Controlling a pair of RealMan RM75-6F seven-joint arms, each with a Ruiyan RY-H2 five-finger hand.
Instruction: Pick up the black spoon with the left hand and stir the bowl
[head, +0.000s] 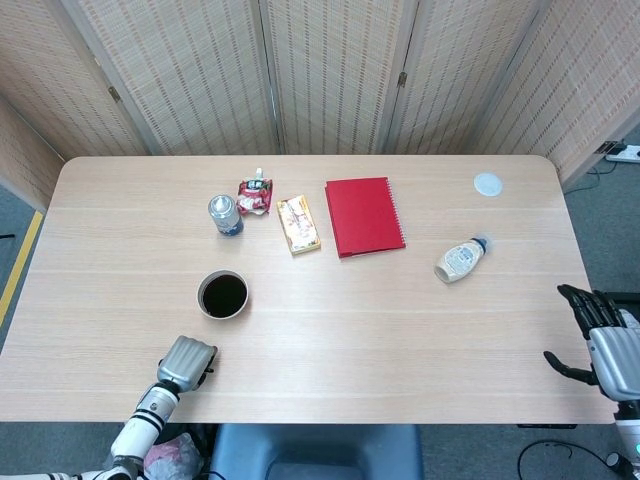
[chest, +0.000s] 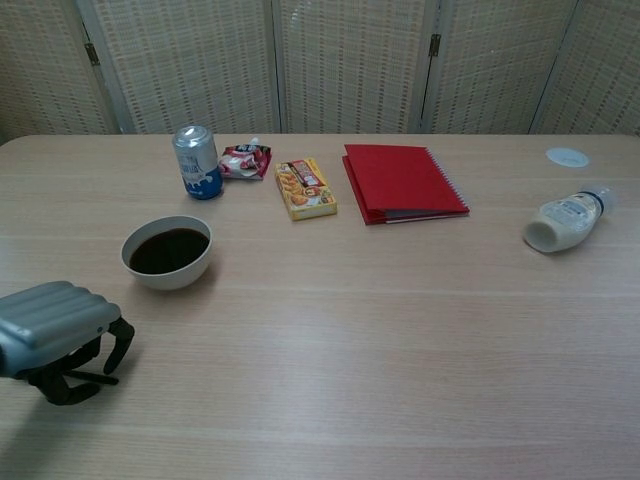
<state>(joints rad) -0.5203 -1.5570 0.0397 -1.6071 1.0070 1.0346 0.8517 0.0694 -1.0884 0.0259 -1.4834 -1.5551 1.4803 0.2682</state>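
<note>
The white bowl (head: 200, 297) (chest: 168, 279) of dark liquid stands at the front left of the table. My left hand (head: 188, 360) (chest: 55, 320) rests low on the table near its front edge, just in front of the bowl and a little to its left. Its dark fingers are curled down around a thin black piece, the black spoon (chest: 95, 377), whose handle pokes out flat on the wood. The spoon's head is hidden under the hand. My right hand (head: 600, 335) hovers off the table's right edge with fingers spread, holding nothing.
Along the back stand a blue and silver can (head: 225, 215), a red snack pouch (head: 254, 194), a yellow box (head: 298, 224) and a red notebook (head: 364, 215). A white bottle (head: 459, 259) lies on its side at the right, with a small white lid (head: 487, 183) beyond it.
</note>
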